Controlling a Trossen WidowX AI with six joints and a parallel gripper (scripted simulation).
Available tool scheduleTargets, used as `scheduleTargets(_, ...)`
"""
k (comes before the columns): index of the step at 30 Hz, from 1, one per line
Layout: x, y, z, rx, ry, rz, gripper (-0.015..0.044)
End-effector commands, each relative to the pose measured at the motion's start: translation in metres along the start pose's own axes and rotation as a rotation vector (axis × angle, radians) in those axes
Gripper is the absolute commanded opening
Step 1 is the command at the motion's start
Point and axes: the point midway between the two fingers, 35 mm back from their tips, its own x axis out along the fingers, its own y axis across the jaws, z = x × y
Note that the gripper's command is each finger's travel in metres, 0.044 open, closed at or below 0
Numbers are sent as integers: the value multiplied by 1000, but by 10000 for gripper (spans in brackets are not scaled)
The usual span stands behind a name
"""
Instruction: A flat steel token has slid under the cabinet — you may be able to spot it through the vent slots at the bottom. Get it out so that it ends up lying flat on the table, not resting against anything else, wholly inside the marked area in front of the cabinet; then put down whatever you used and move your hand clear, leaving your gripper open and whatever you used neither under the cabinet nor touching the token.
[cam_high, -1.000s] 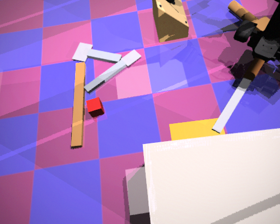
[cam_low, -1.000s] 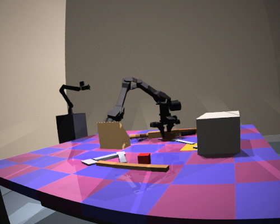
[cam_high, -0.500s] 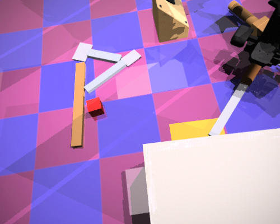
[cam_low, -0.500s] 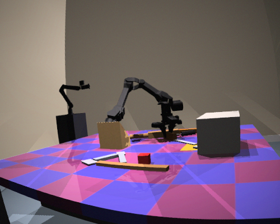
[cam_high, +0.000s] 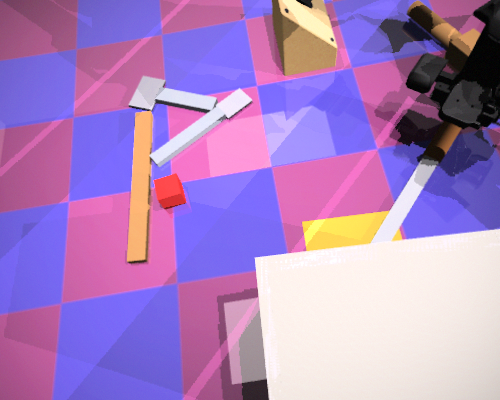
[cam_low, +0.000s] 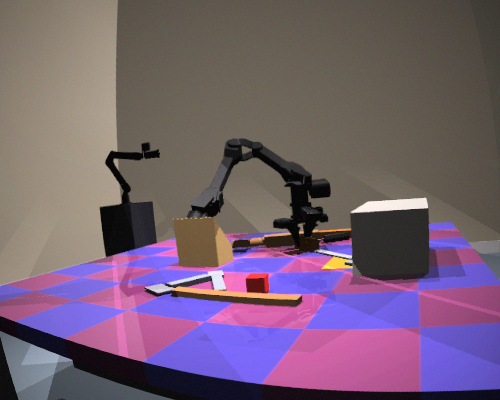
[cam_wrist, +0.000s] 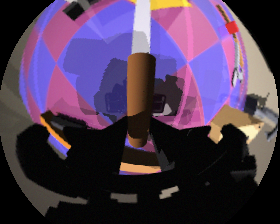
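Checkered pink-blue table (cam_high: 115, 330) (cam_low: 240, 320), brown wall behind. Top view: my gripper (cam_high: 445, 135) (cam_low: 304, 245) (cam_wrist: 138, 118), upper right, is clamped on the brown handle (cam_high: 442, 142) (cam_low: 310, 244) (cam_wrist: 141, 90) of a flat metal-bladed tool. Blade (cam_high: 405, 200) (cam_low: 332, 254) (cam_wrist: 142, 27) crosses the yellow marked area (cam_high: 340, 230) (cam_low: 337, 263) (cam_wrist: 165, 4), far end hidden by the white cabinet (cam_high: 380, 320) (cam_low: 390, 240), lower right. Token: not visible, can't confirm position. Red cube (cam_high: 170, 191) (cam_low: 257, 283) (cam_wrist: 231, 27) sits left of center, beside an orange bar (cam_high: 140, 190) (cam_low: 240, 296).
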Motion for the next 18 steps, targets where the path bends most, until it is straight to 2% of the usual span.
scheduleTargets(1,-1,2,7,-2,-4,4,0)
scheduleTargets(4,-2,2,9,-2,-4,4,0)
scheduleTargets(11,0,0,6,1,-1,0,184)
scheduleTargets(12,0,0,6,1,-1,0,200)
scheduleTargets(16,0,0,6,1,-1,1,200)
scheduleTargets(18,0,0,6,1,-3,3,253)
